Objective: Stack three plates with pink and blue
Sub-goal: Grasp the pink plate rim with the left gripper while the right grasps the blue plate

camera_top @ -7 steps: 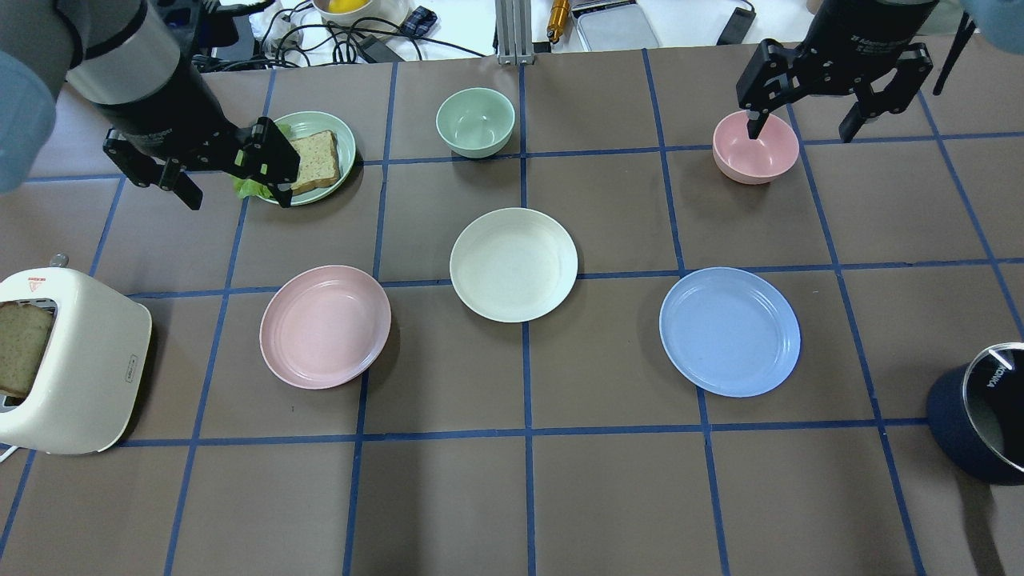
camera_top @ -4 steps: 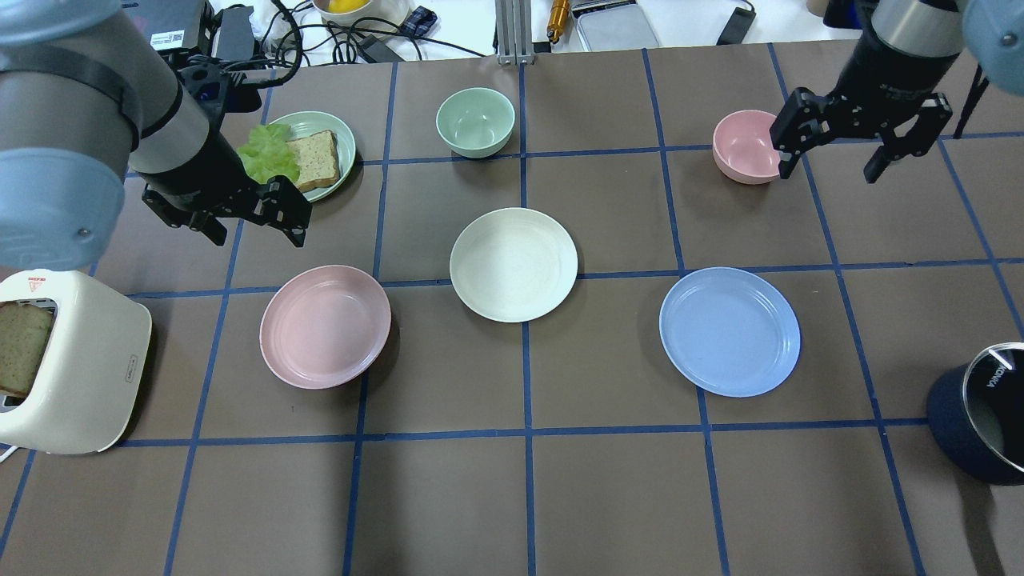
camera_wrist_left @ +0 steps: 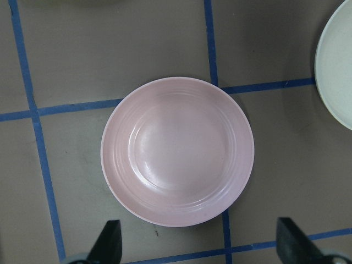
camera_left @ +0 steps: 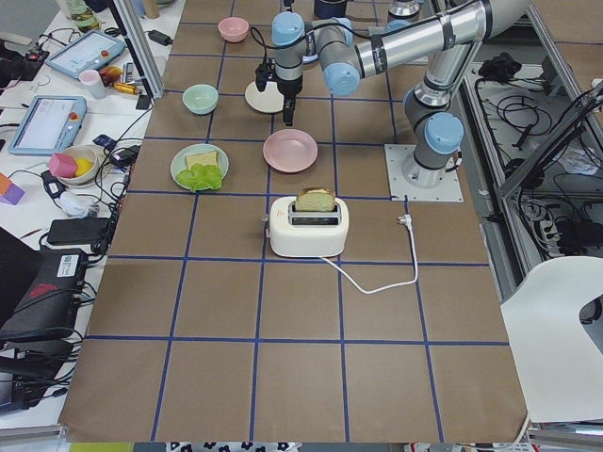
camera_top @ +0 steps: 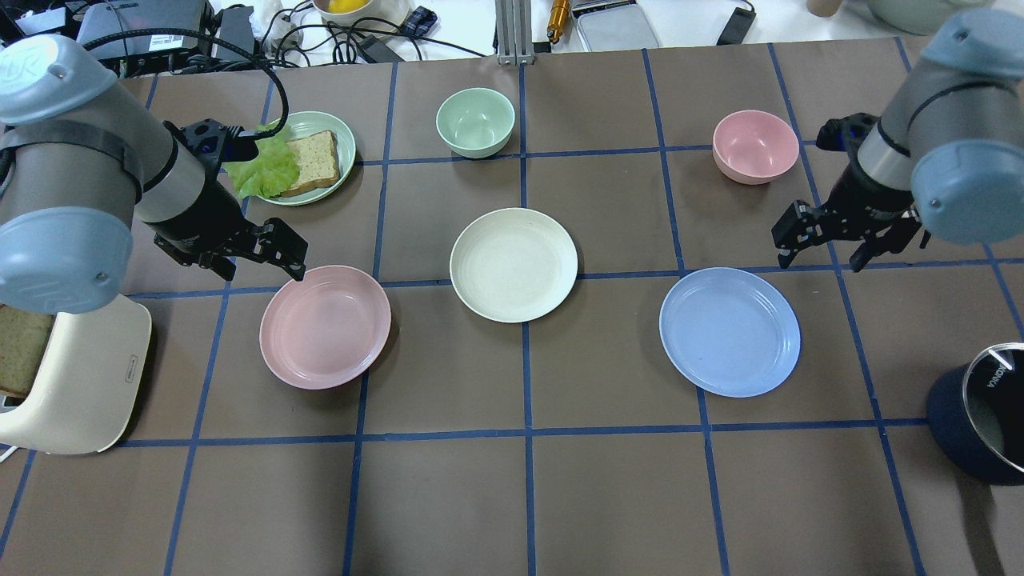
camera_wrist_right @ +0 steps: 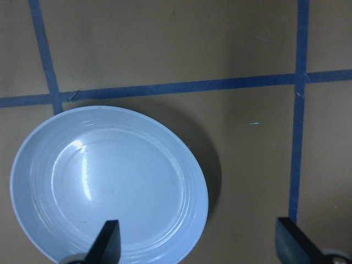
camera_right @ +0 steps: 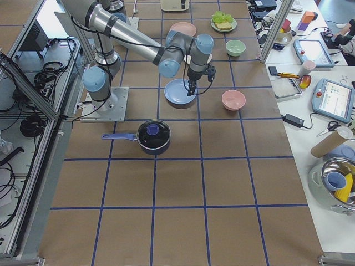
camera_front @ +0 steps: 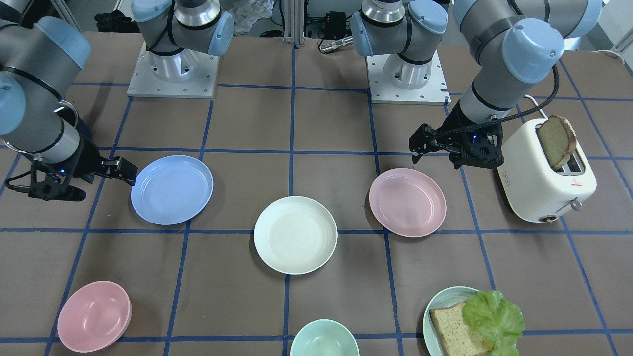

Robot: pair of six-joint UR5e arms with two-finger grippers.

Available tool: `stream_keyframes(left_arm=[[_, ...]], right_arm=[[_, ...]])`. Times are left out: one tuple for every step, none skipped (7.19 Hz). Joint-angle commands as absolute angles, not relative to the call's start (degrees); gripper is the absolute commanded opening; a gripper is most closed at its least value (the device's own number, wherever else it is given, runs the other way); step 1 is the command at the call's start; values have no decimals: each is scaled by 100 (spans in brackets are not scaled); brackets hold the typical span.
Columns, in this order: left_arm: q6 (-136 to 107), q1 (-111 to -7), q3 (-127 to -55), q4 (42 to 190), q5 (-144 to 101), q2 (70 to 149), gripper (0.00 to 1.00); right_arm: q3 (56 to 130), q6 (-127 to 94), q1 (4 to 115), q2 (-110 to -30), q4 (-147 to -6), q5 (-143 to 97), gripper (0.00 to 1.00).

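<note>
Three plates lie apart on the brown table. The cream-white plate [camera_top: 513,265] is in the middle, the pale pink plate [camera_top: 325,326] to its left and the light blue plate [camera_top: 729,331] to its right. My left gripper [camera_top: 260,268] is open and empty, high above the pink plate's far left rim; the left wrist view looks straight down on the pink plate [camera_wrist_left: 177,150]. My right gripper [camera_top: 822,258] is open and empty, above the table just beyond the blue plate's far right rim. The right wrist view shows the blue plate [camera_wrist_right: 109,184] at lower left.
A white toaster [camera_top: 72,376] with a bread slice stands at the left edge. A green plate with bread and lettuce [camera_top: 308,156], a green bowl [camera_top: 475,122] and a pink bowl [camera_top: 755,146] stand at the back. A dark lidded pot [camera_top: 984,412] is at the right edge.
Both arms have swung nearer. My left gripper moved from the green plate to the pink plate's rim. My right gripper moved from the pink bowl to beside the blue plate.
</note>
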State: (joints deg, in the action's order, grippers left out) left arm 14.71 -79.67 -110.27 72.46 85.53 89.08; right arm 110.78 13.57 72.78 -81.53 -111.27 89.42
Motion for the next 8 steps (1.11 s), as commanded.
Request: stream_keyframes(left_arm=[[830,-8224,-11206,6909,8543,8964,100],[530,-8496,-11206,6699,8569,9078,100],[92,-8734,-11206,6410,8561,9244,98],[-130,-8928,-11206,6277,8561,9385,83],[-497,-9095,-11206,6267,8543,9543,83],[-588,-9279,-11206,6249,8595,9667,82],[-711,-9342,-11232,6136,8604,9790,82],[-790,-9343,-11302,6048,8631,9922,74]], right_arm=[[11794,1835,7173,-8104,-11995,8895,100],[11821,1828,7024,-7999,-11988,8808,100],[11847,1837,6970,-7885,-11997,8667,100],[11848,1854,6970,-7884,-11954,8675,100],[11882,1889,6970,-7788,-11971,8692,100],[11900,1881,6961,-7761,-11988,8684,98],[11979,1872,6961,-7700,-11997,8684,95],[12006,1881,6961,-7691,-11997,8692,90]])
